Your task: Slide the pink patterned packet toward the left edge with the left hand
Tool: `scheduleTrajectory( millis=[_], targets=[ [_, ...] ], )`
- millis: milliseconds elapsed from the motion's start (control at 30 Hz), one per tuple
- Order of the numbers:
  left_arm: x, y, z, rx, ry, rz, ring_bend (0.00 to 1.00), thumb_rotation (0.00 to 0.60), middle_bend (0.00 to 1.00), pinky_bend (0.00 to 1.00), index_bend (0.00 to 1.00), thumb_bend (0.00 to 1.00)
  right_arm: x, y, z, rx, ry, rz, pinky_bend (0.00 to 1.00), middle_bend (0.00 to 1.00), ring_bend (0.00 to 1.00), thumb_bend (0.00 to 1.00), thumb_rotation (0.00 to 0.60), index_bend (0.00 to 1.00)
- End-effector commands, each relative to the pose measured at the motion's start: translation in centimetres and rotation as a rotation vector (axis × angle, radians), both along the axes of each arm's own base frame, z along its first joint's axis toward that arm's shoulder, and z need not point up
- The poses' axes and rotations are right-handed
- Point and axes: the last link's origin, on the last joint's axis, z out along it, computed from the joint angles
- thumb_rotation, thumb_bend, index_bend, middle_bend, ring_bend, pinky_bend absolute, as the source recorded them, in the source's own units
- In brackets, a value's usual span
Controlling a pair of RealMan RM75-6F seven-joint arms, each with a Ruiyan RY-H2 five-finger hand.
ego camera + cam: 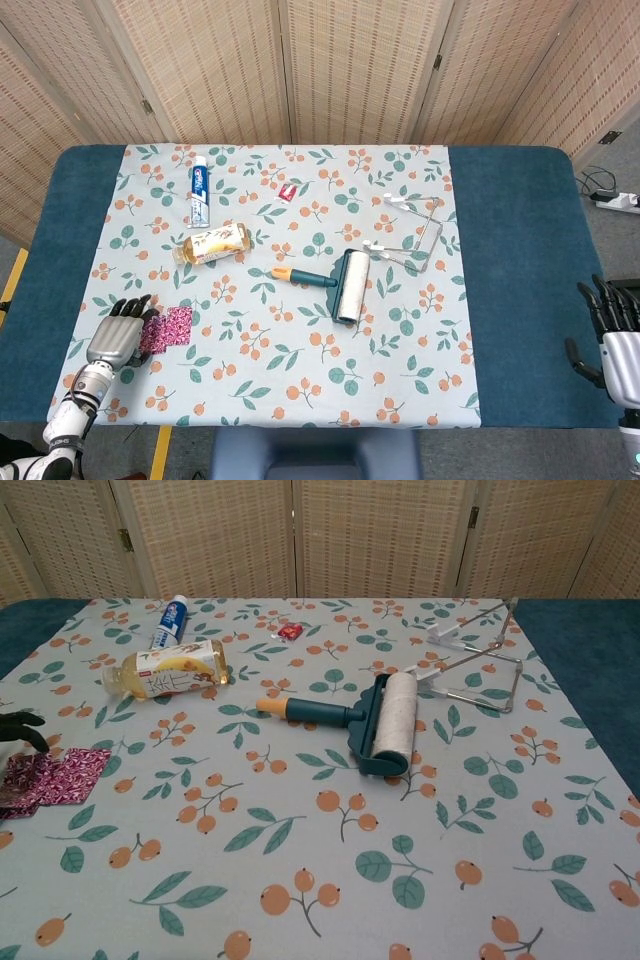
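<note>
While my left hand [117,338] holds its open fingers [133,307] and thumb around the left end of the pink packet [166,328], grasping nothing, I should keep light downward pressure and drag steadily outward across the desk [60,250], so it doesn't slip free. My right hand [615,335] hangs released, well apart.

A blue worktop [520,250] is covered by a pale cloth [300,350] printed with leaves and orange berries. Near the far left lies a toothpaste tube [200,194], white and blue. Just in front of it a clear bottle [211,244] of yellow liquid lies on its side. A small red item [288,193], too small to identify, sits near the far edge. A teal lint roller [338,283] with an orange-tipped handle lies near the middle. Beside it, to the right, is a wire frame [415,232], perhaps a rack.
</note>
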Motion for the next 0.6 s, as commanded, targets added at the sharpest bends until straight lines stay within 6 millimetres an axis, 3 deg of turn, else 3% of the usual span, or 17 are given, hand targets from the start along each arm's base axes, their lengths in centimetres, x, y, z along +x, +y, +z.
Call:
scheduleTrajectory(
  millis=[33, 600],
  targets=[
    [-0.07, 0.00, -0.02, 0.001, 0.002, 0.004, 0.00, 0.600, 0.00, 0.00, 0.20, 0.35, -0.02, 0.01, 0.02, -0.001, 0.000, -0.001, 0.00, 0.00, 0.01, 0.45, 0.600, 0.00],
    [-0.27, -0.22, -0.28, -0.023, 0.005, 0.031, 0.00, 0.600, 0.00, 0.00, 0.10, 0.35, -0.05, 0.05, 0.09, -0.003, -0.001, -0.001, 0.00, 0.00, 0.01, 0.45, 0.600, 0.00]
  ],
)
